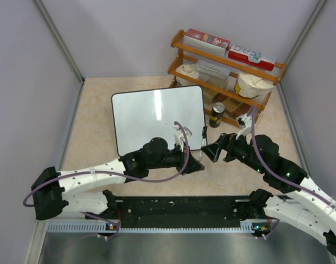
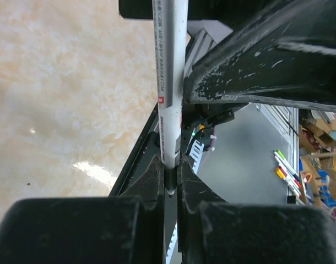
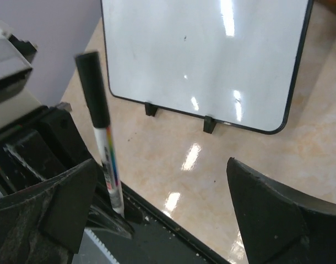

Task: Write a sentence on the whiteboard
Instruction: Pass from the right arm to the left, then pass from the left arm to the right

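While the left gripper [image 2: 169, 179] is clamped tight on the bottom end of a marker [image 2: 169, 82], the pen stands roughly upright, black end up and white barrel below. Seen from the right wrist, the marker [image 3: 104, 148] rises out of the left arm's jaws, leaning slightly. Right gripper [image 3: 162, 165] is released, jaws spread wide and holding nothing. The marker sits just in front of its left finger [image 3: 58, 209]; contact can't be told. Overhead, both grippers meet near the table's middle, left gripper [image 1: 198, 164] and right gripper [image 1: 212, 151] close together, with the marker [image 1: 204, 137] between them. Whiteboard [image 1: 157, 115] stands propped up, leaning back, on the beige table [image 1: 91, 121] just beyond the grippers. Its black feet are on the edge facing the arms, and its face is plain white with glare streaks. Whiteboard [image 3: 206, 55] is well clear of the pen tip. Wooden shelf [image 1: 223, 60] with boxes stands behind the board's right corner, with a dark can [image 1: 216, 114] beside the board.
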You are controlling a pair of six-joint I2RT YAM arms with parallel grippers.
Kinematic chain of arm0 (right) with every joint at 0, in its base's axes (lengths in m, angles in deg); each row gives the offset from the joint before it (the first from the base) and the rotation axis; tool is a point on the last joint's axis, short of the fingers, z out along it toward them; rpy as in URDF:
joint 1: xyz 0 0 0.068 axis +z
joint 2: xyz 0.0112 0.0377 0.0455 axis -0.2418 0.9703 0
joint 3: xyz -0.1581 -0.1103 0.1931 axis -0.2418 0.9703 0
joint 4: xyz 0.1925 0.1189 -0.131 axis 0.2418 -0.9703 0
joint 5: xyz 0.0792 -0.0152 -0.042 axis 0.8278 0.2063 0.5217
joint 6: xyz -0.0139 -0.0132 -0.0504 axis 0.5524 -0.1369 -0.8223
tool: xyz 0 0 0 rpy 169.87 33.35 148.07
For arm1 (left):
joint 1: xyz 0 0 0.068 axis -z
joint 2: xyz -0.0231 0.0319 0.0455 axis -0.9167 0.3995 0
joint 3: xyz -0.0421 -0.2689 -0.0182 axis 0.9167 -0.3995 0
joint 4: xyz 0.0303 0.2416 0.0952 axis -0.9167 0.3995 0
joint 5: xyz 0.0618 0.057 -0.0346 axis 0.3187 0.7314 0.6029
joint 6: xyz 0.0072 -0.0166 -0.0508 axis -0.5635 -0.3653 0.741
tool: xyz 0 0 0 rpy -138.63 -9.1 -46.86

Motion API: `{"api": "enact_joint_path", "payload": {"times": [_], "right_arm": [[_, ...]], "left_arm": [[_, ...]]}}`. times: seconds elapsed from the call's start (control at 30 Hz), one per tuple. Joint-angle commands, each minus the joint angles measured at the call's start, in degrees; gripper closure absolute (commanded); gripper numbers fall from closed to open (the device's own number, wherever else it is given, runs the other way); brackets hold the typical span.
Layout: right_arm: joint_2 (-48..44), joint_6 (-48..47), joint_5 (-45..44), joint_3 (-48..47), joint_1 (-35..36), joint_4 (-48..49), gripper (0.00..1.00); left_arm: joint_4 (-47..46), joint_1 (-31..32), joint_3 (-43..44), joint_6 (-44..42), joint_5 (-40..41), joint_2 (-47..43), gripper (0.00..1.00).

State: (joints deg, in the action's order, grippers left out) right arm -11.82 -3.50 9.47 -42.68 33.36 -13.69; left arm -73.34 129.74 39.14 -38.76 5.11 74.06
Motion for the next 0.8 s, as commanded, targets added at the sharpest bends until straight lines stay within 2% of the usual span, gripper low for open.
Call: {"api": "enact_joint_path", "payload": {"times": [0.0, 0.17, 0.27, 0.3, 0.6, 0.77], "right_arm": [[-1.9, -4.5, 7.7, -2.0, 0.4, 4.2, 0.01], [1.1, -6.0, 23.0, -3.5, 0.4, 9.1, 0.02], [3.5, -4.9, 32.0, -3.0, 0.3, 15.3, 0.12], [4.1, -3.7, 33.6, -3.0, 0.3, 17.8, 0.2], [9.2, 0.7, 39.5, -2.3, 0.3, 24.2, 0.49], [8.9, 0.9, 40.3, -2.2, 0.4, 24.8, 0.59]], "left_arm": [[8.1, 0.2, -0.5, -4.5, 4.1, -7.6, 1.0], [14.4, 0.2, -0.2, -7.2, 2.3, -12.4, 1.0], [16.8, 0.2, 0.1, -9.4, 0.1, -14.8, 1.0], [17.4, 0.2, 0.3, -9.6, -0.1, -15.3, 1.0], [17.4, 0.2, 0.8, -10.8, -2.3, -18.6, 1.0], [17.8, 0.2, 1.1, -11.2, -2.9, -18.1, 1.0]]}}
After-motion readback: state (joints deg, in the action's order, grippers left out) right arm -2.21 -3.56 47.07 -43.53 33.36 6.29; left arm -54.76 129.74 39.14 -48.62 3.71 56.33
